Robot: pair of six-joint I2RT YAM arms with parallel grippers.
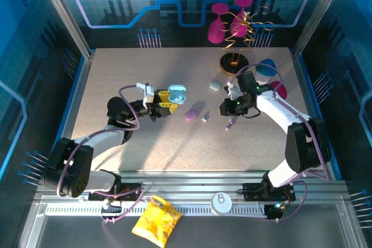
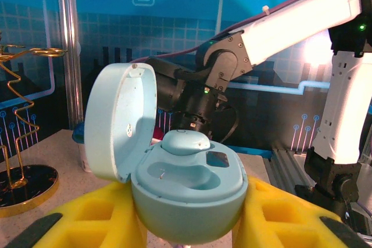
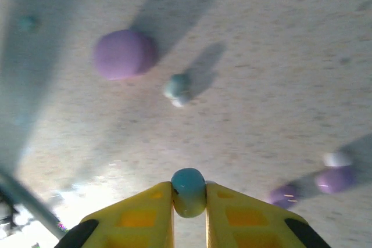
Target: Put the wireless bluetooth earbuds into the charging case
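Pale blue plastic sits in both pincers. The left pincer (image 2: 189, 219) is clamped on the pale blue case (image 2: 186, 193), with yellow pads pressed to either side of the shell. The lid (image 2: 119, 123) stands open and upright at the left. A seated earbud (image 2: 185, 142) rests in the far well, and the near well (image 2: 174, 175) is bare. The right pincer (image 3: 189, 196) is closed on a pale blue earbud (image 3: 189, 185), pinched at the very tips above the table (image 3: 279, 56).

Ahead of that held bud lies a whitish-grey earbud (image 3: 177, 89). Just beyond it is a closed purple case (image 3: 123, 54), near but not touching. A purple earbud (image 3: 334, 178) lies toward the right edge, so blurred that I cannot tell whether it is one piece or two.

From above, a grey case (image 1: 215, 85) lies farther back, just beside the right wrist. Behind it stands a gold wire stand (image 1: 234, 61) on a black disc. The right arm partly covers a blue rounded thing (image 1: 267, 67) and a magenta one (image 1: 280, 90). Two magenta goblets (image 1: 220, 27) stand at the back wall. A yellow bag (image 1: 156, 219) and a tin can (image 1: 221, 203) lie on the near rail.

In the left wrist view the right arm crosses behind the open case and hides part of the back wall. From above, the right wrist is a dark mass and its fingertips are hard to make out.
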